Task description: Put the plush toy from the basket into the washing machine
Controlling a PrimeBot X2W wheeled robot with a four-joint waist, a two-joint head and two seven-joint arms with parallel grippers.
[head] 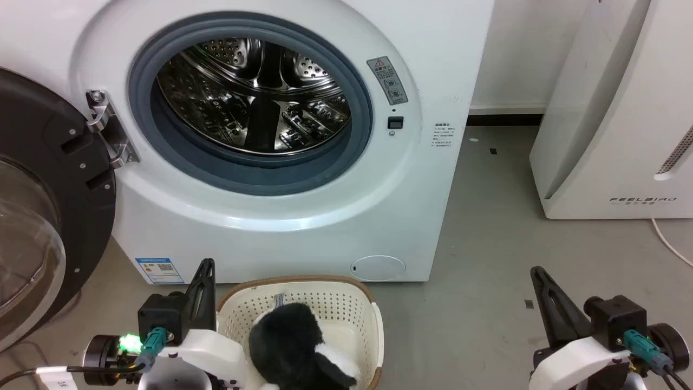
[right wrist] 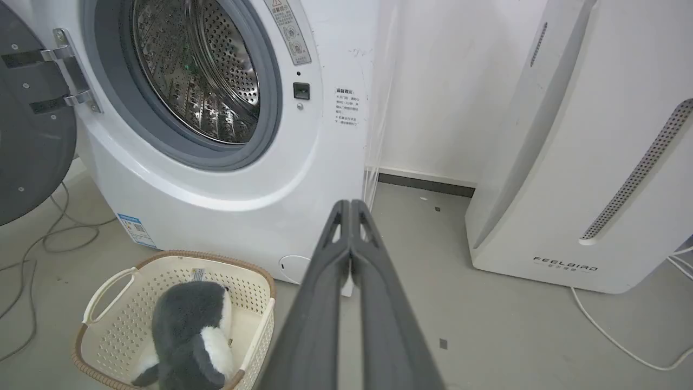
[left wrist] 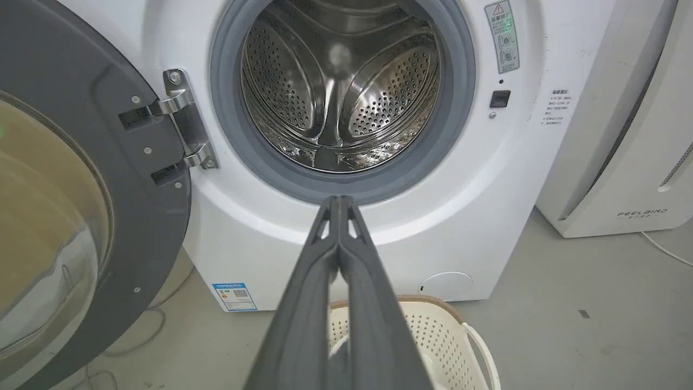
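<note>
Far across the grey floor (head: 487, 244) stands the large white front-loading washing machine (head: 281, 227), its black-framed round glass door (head: 32, 216) swung open to the left. Near its base sits the cream perforated plastic basket (head: 346, 309), holding the fluffy black-and-white plush toy (head: 292, 341). Just left of the basket is the left hand (head: 206, 265), and well to the right is the right hand (head: 536, 272). Each has its fingers pressed together on nothing.

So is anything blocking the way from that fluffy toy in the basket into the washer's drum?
Nothing visible does. The washing machine has its door swung open to the left, its drum looks empty, and the plush toy lies uncovered in the basket just in front.
</note>
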